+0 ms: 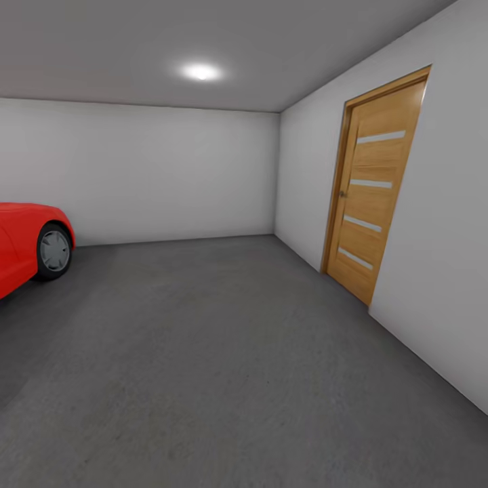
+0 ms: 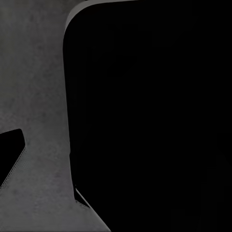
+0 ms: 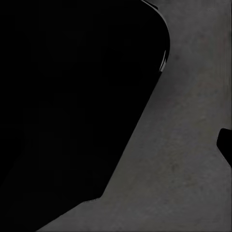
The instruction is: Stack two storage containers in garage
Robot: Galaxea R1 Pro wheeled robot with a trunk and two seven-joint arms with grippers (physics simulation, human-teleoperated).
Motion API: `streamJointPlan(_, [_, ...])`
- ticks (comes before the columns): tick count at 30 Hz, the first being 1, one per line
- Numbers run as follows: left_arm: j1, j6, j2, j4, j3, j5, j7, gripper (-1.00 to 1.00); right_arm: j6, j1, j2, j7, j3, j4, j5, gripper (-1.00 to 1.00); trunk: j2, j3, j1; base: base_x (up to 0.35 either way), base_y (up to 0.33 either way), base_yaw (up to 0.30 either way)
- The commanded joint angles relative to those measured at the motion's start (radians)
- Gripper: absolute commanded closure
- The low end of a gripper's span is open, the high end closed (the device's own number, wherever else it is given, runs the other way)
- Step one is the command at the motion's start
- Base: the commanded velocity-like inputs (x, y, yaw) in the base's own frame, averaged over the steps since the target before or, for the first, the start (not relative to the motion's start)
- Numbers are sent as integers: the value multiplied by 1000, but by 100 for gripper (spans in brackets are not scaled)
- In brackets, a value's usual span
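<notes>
Robot in the garage, dark grey floor (image 1: pixel 224 366) ahead, red car (image 1: pixel 27 244) left, wood door (image 1: pixel 373 190) right; no containers seen, gripper states can't be told, wrist views show dark body over floor, likely in transit.

The floor (image 1: pixel 224 366) is matt, mottled grey, concrete-like. Walls (image 1: pixel 156 169) are plain, smooth grey-white. The door (image 1: pixel 373 190) is grained brown wood with pale strips. The car (image 1: pixel 20 244) is glossy red.
</notes>
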Motion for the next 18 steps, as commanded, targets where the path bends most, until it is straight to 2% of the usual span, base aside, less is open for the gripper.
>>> streamJointPlan(1, [0, 0, 0, 0, 0, 0, 0, -100, 1, 0, 0, 0, 4, 0, 1, -100, 0, -1, 1, 335, 0, 0])
streamJointPlan(18, [0, -2, -1, 1, 0, 1, -1, -100, 1, 0, 0, 0, 4, 0, -7, -100, 0, -1, 1, 335, 0, 0])
